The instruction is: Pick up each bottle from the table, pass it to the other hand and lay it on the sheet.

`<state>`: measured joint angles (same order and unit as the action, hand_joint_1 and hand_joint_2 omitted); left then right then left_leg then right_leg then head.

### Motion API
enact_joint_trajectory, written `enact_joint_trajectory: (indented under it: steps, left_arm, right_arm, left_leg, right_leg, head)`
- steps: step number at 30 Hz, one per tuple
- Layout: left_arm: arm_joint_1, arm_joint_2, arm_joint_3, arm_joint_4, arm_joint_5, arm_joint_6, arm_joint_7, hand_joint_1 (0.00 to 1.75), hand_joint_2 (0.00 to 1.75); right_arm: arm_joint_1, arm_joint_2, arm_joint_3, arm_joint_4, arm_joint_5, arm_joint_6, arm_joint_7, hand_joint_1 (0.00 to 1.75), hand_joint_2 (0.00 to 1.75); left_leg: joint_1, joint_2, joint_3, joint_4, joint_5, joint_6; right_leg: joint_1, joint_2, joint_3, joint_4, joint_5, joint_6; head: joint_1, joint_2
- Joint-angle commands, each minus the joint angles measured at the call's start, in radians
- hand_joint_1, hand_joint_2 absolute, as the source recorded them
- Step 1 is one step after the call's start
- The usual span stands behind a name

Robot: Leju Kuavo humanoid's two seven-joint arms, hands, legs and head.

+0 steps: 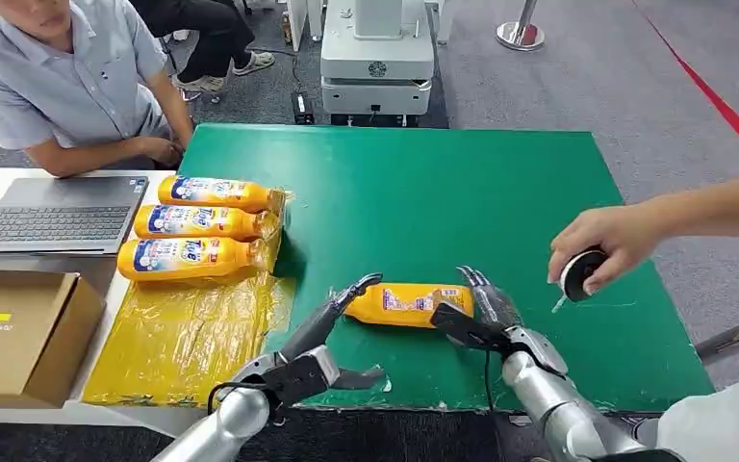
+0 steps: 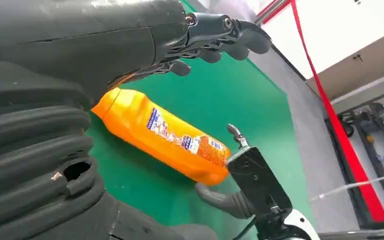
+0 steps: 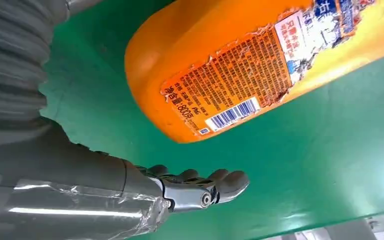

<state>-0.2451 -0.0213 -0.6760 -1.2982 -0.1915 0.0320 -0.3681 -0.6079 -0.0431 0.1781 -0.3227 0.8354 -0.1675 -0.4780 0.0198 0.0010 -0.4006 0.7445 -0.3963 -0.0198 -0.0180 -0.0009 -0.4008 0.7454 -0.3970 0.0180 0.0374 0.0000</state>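
head view: high, facing forward and down over green table mat (image 1: 462, 192) | wrist views: close behind each hand (turned), very near | shared: lying orange plastic bottle (image 1: 409, 304) between both hands

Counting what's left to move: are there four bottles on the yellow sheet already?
No, three bottles lie on the yellow sheet; a fourth lies on the green mat.

The orange bottle (image 1: 407, 304) is smooth, shiny plastic with a torn paper label. The sheet (image 1: 188, 337) left of it is crinkly, shiny yellow plastic. The green table (image 1: 462, 192) looks somewhat shiny.
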Motion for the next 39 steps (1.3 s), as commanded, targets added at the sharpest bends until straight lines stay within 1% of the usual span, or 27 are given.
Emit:
enact_joint_trajectory:
  steps: [1,7,8,12,14,16,23,25,34,36,37,38,39]
  left_arm:
    - [-0.077,-0.016,-0.016,0.011,-0.006,0.004,-0.01,0.0,1.75]
    - [-0.081,-0.016,-0.015,0.012,-0.005,0.003,-0.009,0.0,1.75]
    - [-0.082,-0.016,-0.015,0.013,-0.004,0.003,-0.009,0.0,1.75]
    - [-0.081,-0.016,-0.011,0.013,0.016,-0.016,-0.009,0.0,1.75]
    - [-0.082,-0.018,-0.011,0.016,0.016,-0.016,-0.009,0.0,1.75]
    - [-0.089,-0.026,-0.012,0.027,0.015,-0.016,-0.009,0.0,1.75]
    - [-0.096,-0.023,-0.011,0.026,0.012,-0.015,-0.013,0.0,1.75]
    - [-0.095,-0.018,-0.008,0.017,0.005,-0.008,-0.019,0.0,1.75]
    - [-0.089,-0.015,-0.001,0.012,-0.001,-0.006,-0.019,0.0,1.75]
    - [-0.089,-0.016,-0.001,0.014,-0.001,-0.006,-0.019,0.0,1.75]
    - [-0.09,-0.016,-0.002,0.017,-0.001,-0.006,-0.019,0.0,1.75]
    - [-0.091,-0.015,-0.002,0.018,-0.001,-0.006,-0.019,0.0,1.75]
    - [-0.091,-0.015,-0.002,0.018,-0.001,-0.006,-0.019,0.0,1.75]
  right_arm:
    - [-0.079,0.003,0.022,0.017,0.009,0.023,-0.01,0.0,1.75]
    - [-0.081,0.005,0.023,0.02,0.009,0.027,-0.005,0.0,1.75]
    - [-0.086,-0.001,0.054,0.024,0.045,0.015,0.014,0.0,1.75]
    - [-0.094,-0.008,0.102,0.029,0.096,0.005,0.037,0.0,1.75]
    - [-0.098,-0.006,0.108,0.033,0.099,0.021,0.036,0.0,1.75]
    - [-0.105,-0.017,0.142,0.042,0.128,0.064,0.035,0.0,1.75]
    - [-0.116,-0.031,0.145,0.047,0.127,0.085,0.025,0.0,1.75]
    - [-0.127,-0.041,0.165,0.052,0.147,0.096,0.033,0.0,1.75]
    - [-0.117,-0.041,0.128,0.063,0.106,0.146,0.044,0.0,1.75]
    - [-0.115,-0.048,0.13,0.066,0.11,0.147,0.053,0.1,1.75]
    - [-0.115,-0.052,0.127,0.067,0.107,0.151,0.064,1.38,1.75]
    - [-0.114,-0.054,0.13,0.066,0.113,0.15,0.075,1.52,1.75]
    - [-0.113,-0.056,0.134,0.066,0.117,0.147,0.08,1.47,1.75]
  left_leg:
    - [0.0,0.0,0.0,0.0,0.0,0.0]
    - [0.0,0.0,0.0,0.0,0.0,0.0]
    - [0.0,0.0,0.0,0.0,0.0,0.0]
    - [0.0,0.0,0.0,0.0,0.0,0.0]
    - [0.0,0.0,0.0,0.0,0.0,0.0]
    - [0.0,0.0,0.0,0.0,0.0,0.0]
    - [0.0,0.0,0.0,0.0,0.0,0.0]
    - [0.0,0.0,0.0,0.0,0.0,0.0]
    - [0.0,0.0,0.0,0.0,0.0,0.0]
    - [0.0,0.0,0.0,0.0,0.0,0.0]
    - [0.0,0.0,0.0,0.0,0.0,0.0]
    - [0.0,0.0,0.0,0.0,0.0,0.0]
    - [0.0,0.0,0.0,0.0,0.0,0.0]
  right_leg:
    - [0.0,0.0,0.0,0.0,0.0,0.0]
    - [0.0,0.0,0.0,0.0,0.0,0.0]
    - [0.0,0.0,0.0,0.0,0.0,0.0]
    - [0.0,0.0,0.0,0.0,0.0,0.0]
    - [0.0,0.0,0.0,0.0,0.0,0.0]
    - [0.0,0.0,0.0,0.0,0.0,0.0]
    - [0.0,0.0,0.0,0.0,0.0,0.0]
    - [0.0,0.0,0.0,0.0,0.0,0.0]
    - [0.0,0.0,0.0,0.0,0.0,0.0]
    - [0.0,0.0,0.0,0.0,0.0,0.0]
    - [0.0,0.0,0.0,0.0,0.0,0.0]
    - [0.0,0.0,0.0,0.0,0.0,0.0]
    - [0.0,0.0,0.0,0.0,0.0,0.0]
  head:
    - [0.0,0.0]
    - [0.0,0.0]
    - [0.0,0.0]
    - [0.0,0.0]
    - [0.0,0.0]
    - [-0.001,0.0]
    - [-0.001,0.0]
    - [-0.001,0.0]
    - [0.0,0.0]
    - [0.0,0.0]
    - [0.0,0.0]
    - [-0.001,0.0]
    - [0.0,0.0]
